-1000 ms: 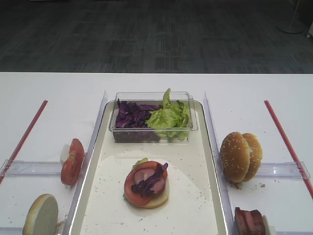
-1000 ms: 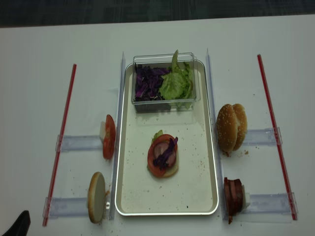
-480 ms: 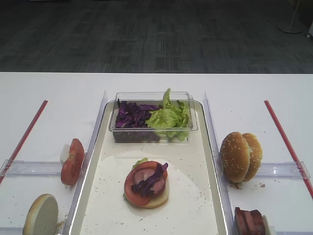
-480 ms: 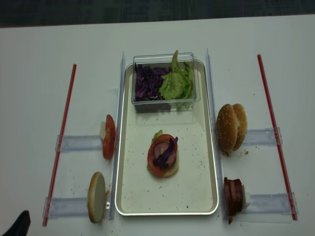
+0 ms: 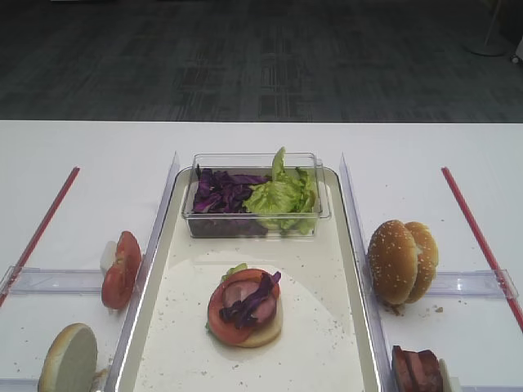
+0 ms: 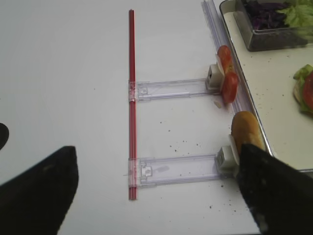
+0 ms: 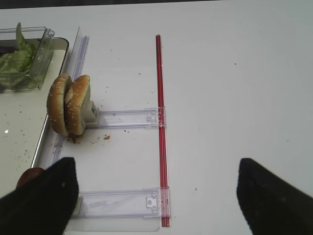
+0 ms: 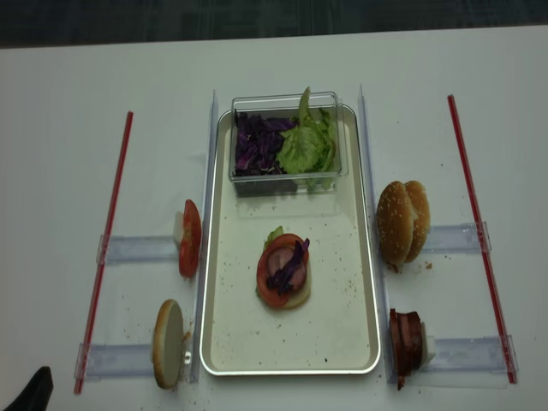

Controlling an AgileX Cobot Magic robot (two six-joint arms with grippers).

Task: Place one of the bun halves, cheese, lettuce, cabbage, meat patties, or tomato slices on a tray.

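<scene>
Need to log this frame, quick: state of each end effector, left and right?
Left end effector: open, fingers wide apart, holding nothing.
Right end effector: open, fingers wide apart, holding nothing.

Past your white table (image 5: 98, 147): dark grey patterned carpet (image 5: 245, 57); a pale stand base (image 5: 489, 45) beyond its far-right corner.

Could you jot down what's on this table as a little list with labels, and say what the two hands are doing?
tray: holds a clear tub and a half-built burger
tub: cabbage left, lettuce right
burger: bun base, lettuce, tomato, meat, cabbage on top
left of tray: tomato slices, one bun half
right of tray: two sesame bun halves, meat patties
left hand: open, empty
right hand: open, empty
</scene>
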